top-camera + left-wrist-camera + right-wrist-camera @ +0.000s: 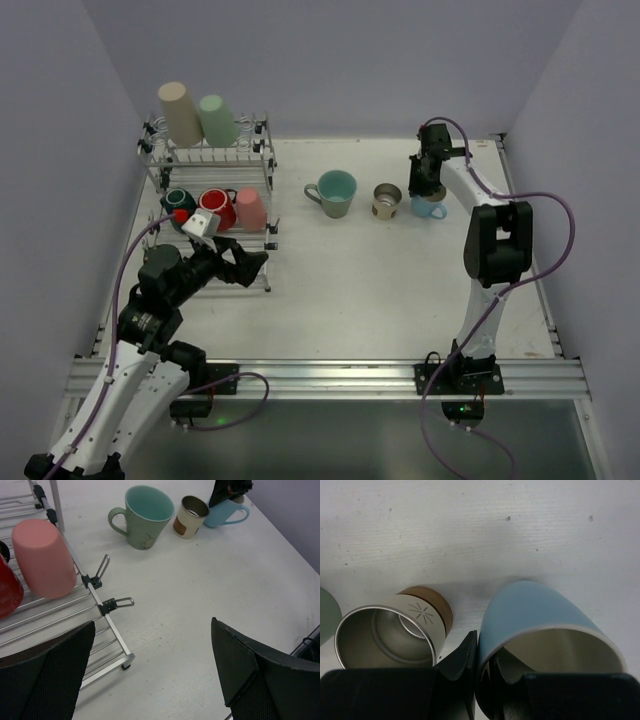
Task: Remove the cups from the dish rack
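While resting mouth down on the dish rack (pixel 107 605) bars, long axis near upright, found the pink cup (pixel 42 557) ahead and left of the left gripper (pixel 152 630), spread wide and the nearer hand. Found the right gripper (pixel 480 652) well apart, pinched narrow on the light blue cup (pixel 540 610) rim, set on the table (pixel 350 290) below it.

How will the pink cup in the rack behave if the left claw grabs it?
Pink cup looks rigid and smooth, with no handle showing, so it may slip when squeezed. It rests tilted on thin rack bars beside the red cup, so a nudge could probably roll or tip it.
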Robot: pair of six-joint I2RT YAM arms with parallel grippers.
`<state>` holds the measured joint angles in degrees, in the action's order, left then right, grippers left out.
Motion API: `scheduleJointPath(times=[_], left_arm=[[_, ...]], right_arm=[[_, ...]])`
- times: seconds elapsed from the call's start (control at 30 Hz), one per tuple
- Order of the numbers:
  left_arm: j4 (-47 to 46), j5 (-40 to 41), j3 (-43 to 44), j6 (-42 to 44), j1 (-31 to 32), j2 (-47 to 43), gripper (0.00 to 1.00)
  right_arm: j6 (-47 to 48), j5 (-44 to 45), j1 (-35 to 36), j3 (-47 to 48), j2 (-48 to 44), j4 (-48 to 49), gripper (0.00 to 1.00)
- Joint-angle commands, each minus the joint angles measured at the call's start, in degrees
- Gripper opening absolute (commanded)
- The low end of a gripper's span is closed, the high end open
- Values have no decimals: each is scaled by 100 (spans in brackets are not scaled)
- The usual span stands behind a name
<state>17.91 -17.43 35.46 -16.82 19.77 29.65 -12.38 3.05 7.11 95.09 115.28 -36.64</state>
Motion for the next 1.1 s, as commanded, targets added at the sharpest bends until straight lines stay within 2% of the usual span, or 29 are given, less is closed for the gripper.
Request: scheduleJointPath(times=[0.0, 0.27, 0.37, 0.4, 0.47, 0.5, 0.6, 0.67, 0.7, 0.73, 0.77, 0.8, 0.83, 0.87, 0.9, 0.93, 1.07], left_arm=[[63, 372, 40, 12, -131, 6, 100], [55, 758, 136, -58, -237, 181, 100], [55, 846, 180, -120, -237, 234, 100], [28, 855, 189, -129, -237, 243, 100], [28, 908, 259, -137, -237, 269, 100], [28, 917, 303, -146, -237, 287, 100], [72, 1048, 566, -155, -237, 453, 100], [116, 1293, 900, -181, -228, 559, 100], [99, 1373, 1023, -199, -237, 603, 100], [90, 1444, 1268, -242, -237, 725, 100], [81, 1427, 1427, -339, -228, 805, 100], [81, 1374, 1585, -400, -228, 945, 100], [72, 1287, 1900, -479, -228, 1016, 100], [37, 1269, 2042, -611, -237, 1060, 100], [-59, 1277, 2165, -629, -228, 1182, 100], [-51, 1469, 2436, -647, -228, 1262, 100], [-51, 2120, 3088, -665, -228, 1806, 100]], right_arm=[[87, -129, -17, 352, -15, 122, 3], [78, -270, -17, 475, 99, 61, 13], [69, -252, -17, 528, 30, 35, 25], [87, -174, -17, 546, -23, 26, 35], [78, -138, -17, 598, -242, -1, 44], [61, -147, -26, 616, -330, -1, 54], [-79, -208, -8, 660, -717, -18, 67], [-203, -270, -8, 520, -1189, 86, 72], [-342, -313, -8, 372, -1410, 313, 78], [-422, -592, -17, -74, -1665, 490, 79], [-545, -769, -8, -365, -2224, 718, 84], [-781, -997, 9, -716, -2543, 1259, 89], [-905, -1217, 27, -1529, -2868, 1604, 91], [-1124, -1523, 62, -1955, -3515, 1999, 94], [-1230, -1587, 149, -2385, -3826, 2638, 96], [-1319, -1614, 185, -3121, -4099, 2888, 99], [-1539, -1895, 247, -4225, -5049, 3488, 99]])
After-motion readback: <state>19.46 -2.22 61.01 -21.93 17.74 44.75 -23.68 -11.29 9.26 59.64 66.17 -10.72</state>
